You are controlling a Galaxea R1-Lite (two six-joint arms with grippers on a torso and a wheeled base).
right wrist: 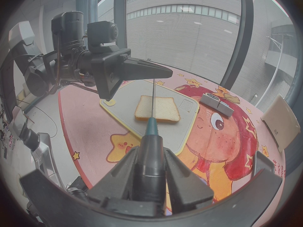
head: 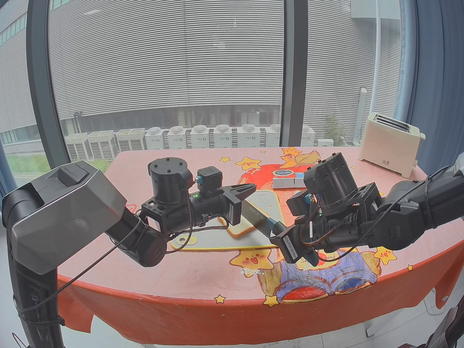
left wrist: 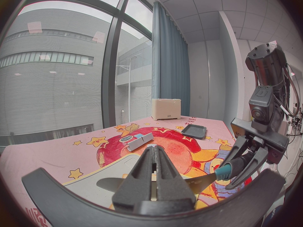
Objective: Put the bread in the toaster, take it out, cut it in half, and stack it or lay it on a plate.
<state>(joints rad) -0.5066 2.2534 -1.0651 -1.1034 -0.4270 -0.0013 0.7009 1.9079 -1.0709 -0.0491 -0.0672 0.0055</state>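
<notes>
A slice of bread (right wrist: 164,107) lies flat on the grey cutting board (right wrist: 126,95) at the table's middle; its edge shows under the arms (head: 240,228). A knife (head: 256,214) with a teal handle hangs over the bread, its blade edge-on above the slice. My right gripper (head: 279,235) is shut on the knife's handle (right wrist: 152,128). From the other side, my left gripper (head: 249,188) is shut on nothing, over the far end of the blade (left wrist: 107,184). The cream toaster (head: 390,143) stands at the back right with nothing showing in its slots.
A grey knife holder (head: 288,182) lies just behind the board. A dark square plate (left wrist: 193,131) sits between the board and the toaster (left wrist: 166,108). The cartoon-printed tablecloth (head: 203,271) is bare toward the front edge. Windows stand behind the table.
</notes>
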